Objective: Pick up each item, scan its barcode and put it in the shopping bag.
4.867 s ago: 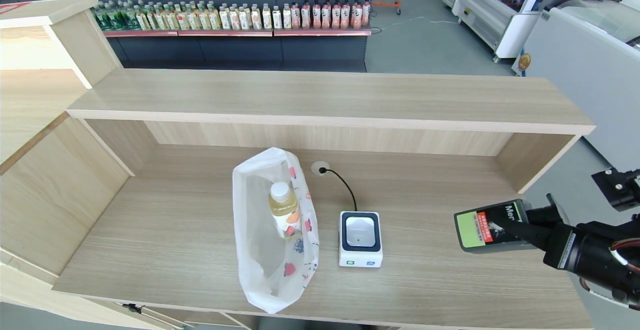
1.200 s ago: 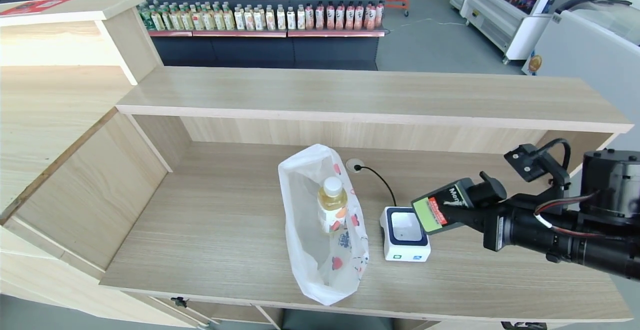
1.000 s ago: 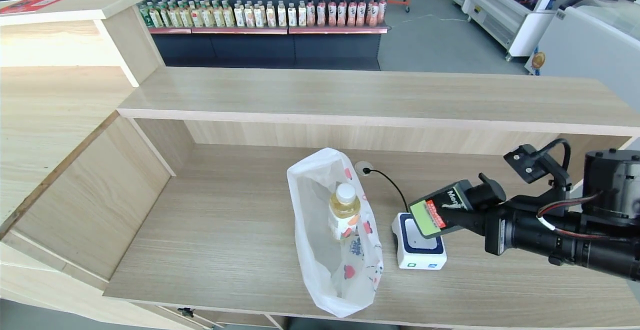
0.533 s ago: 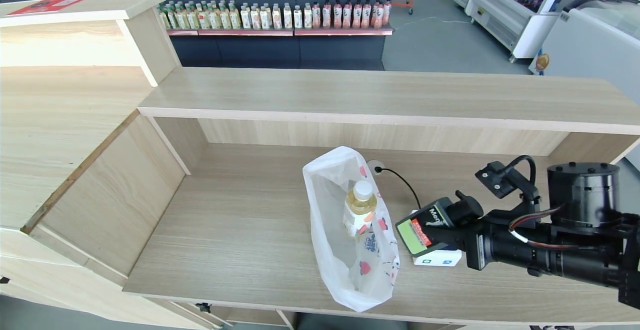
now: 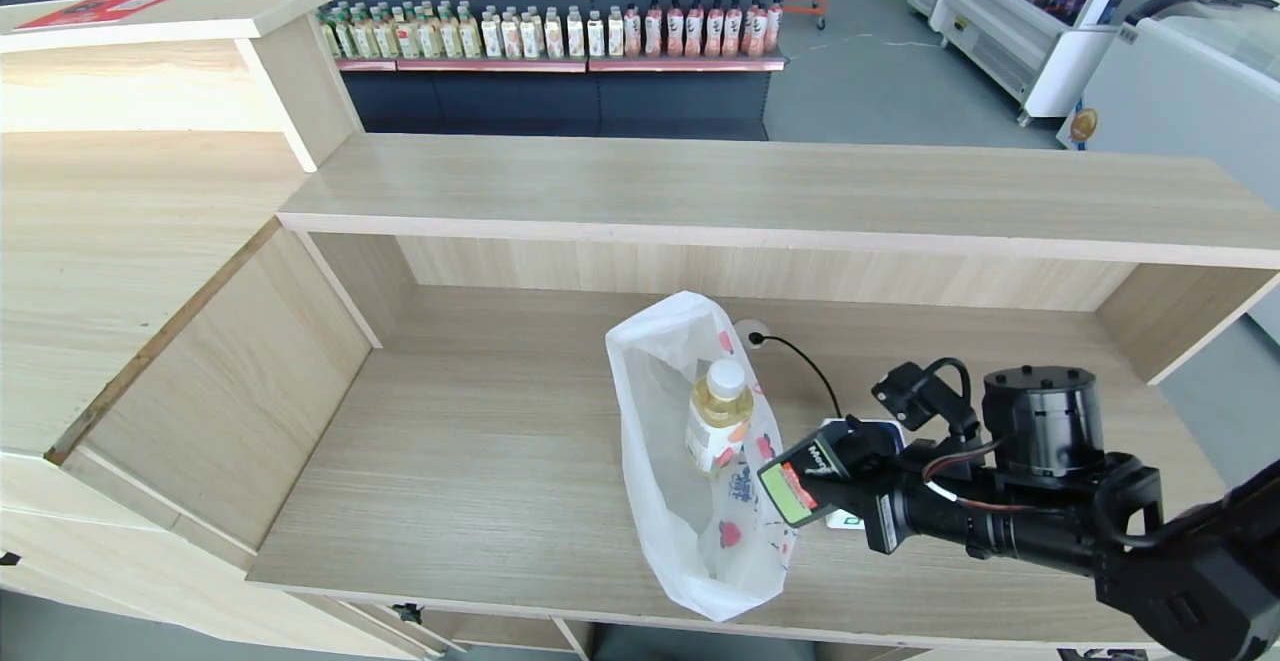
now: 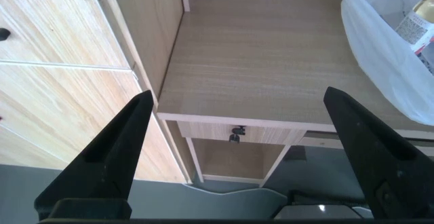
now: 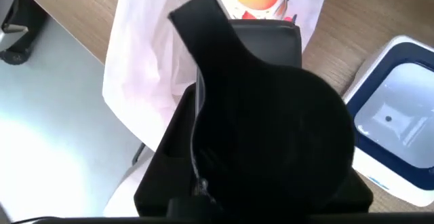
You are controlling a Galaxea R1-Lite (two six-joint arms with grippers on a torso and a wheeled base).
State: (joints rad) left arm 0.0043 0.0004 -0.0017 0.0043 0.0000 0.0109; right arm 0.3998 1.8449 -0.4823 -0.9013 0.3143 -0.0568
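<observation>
The right tool (image 5: pixel 838 459) is clenched on a dark box (image 5: pixel 797 478), held at the 3 o'clock rim of the shopping bag (image 5: pixel 650 471), just left of the scanner (image 5: pixel 884 430). A bottle (image 5: pixel 717 419) sits inside the bag. The left tool (image 6: pixel 237 149), fingers spread wide, hangs off the worktop's (image 5: pixel 480 461) 7 o'clock edge.

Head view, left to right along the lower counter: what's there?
White shopping bag → black box held in the right gripper → scanner, mostly hidden behind that gripper.
</observation>
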